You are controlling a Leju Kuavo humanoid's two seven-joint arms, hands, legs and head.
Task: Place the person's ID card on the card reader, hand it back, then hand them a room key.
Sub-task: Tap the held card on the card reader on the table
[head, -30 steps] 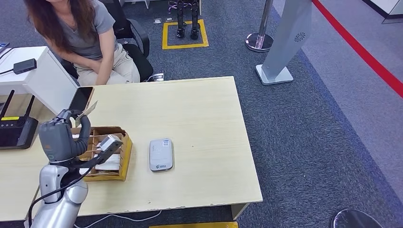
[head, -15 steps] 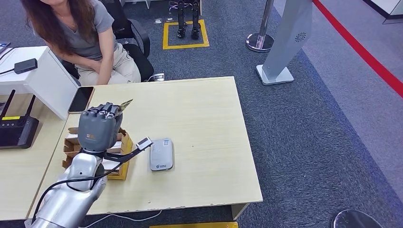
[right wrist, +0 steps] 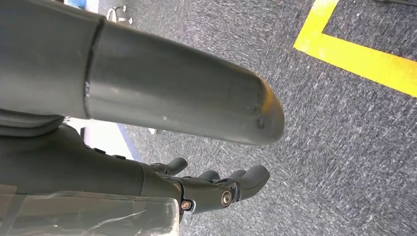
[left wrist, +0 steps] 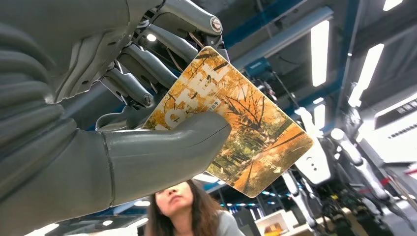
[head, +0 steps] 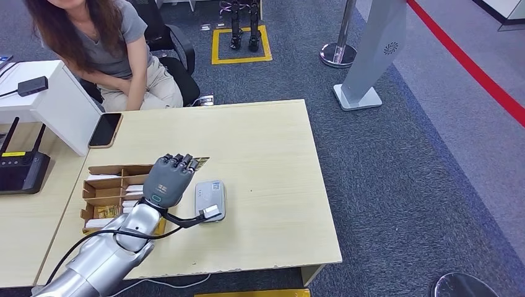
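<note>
Fingers (left wrist: 147,59) of our left hand (head: 168,179) are curled behind an orange hotel key card (left wrist: 236,123), and the thick grey thumb (left wrist: 167,152) presses on its printed face, so the card is pinched flat between them. On the wrist camera we read autumn trees and large pale lettering on the card, with most of it jutting out past the thumb. From the head camera we see a thin edge of the same card (head: 199,163) poking out beyond the knuckles, the hand raised over the pale wooden desk (head: 272,161) just above the far end of the white card reader (head: 210,199). The card does not touch the reader. The reader lies flat on the desk, just beside the brown cardboard divider box (head: 105,185) that holds more cards in its compartments.

Across the desk a person (head: 105,49) in a grey top sits on a black chair, arms drawn in near their lap. A dark smartphone (head: 105,130) rests near the desk's far left corner, well apart from our hand.

Our right hand (right wrist: 196,182) hangs over grey carpet beside a yellow floor line (right wrist: 364,59); its dark fingers are bent loosely apart from the thumb and nothing lies between them.
</note>
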